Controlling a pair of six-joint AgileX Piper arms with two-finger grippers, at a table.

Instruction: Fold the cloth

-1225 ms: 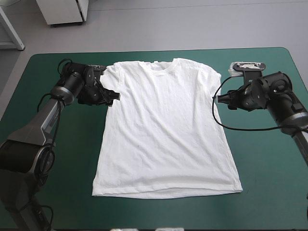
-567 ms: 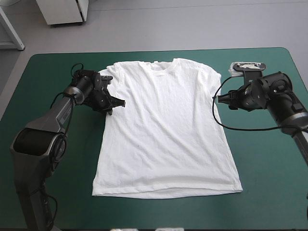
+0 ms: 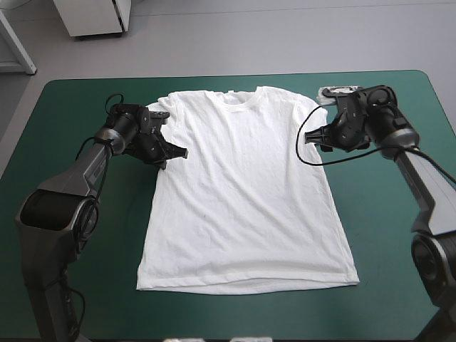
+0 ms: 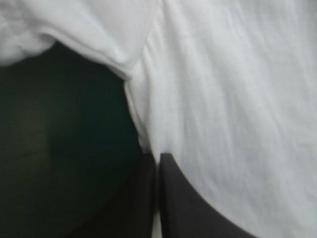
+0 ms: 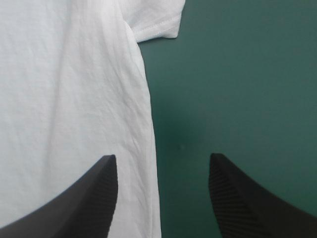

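1. Currently the T-shirt (image 3: 246,192) lies spread flat in the middle of the teal-green cover (image 3: 399,235), collar toward the far edge.
2. The left gripper (image 4: 158,157) is pinched all but closed on the shirt's side edge, just under the sleeve. The bite looks thin, so the cloth may slip free once it is lifted.
3. The right gripper (image 5: 162,156) stands wide apart and holds nothing. One black finger (image 5: 94,198) is over the cloth and the other over bare cover, with the side edge between them. If it closes without sinking lower, it may catch only the top layer, or none at all.
4. With one side held and the other not, a lift by the left alone would drag the shirt askew and wrinkle it.
5. Uneven grips, one lower than the other, would likely give a crooked fold line.
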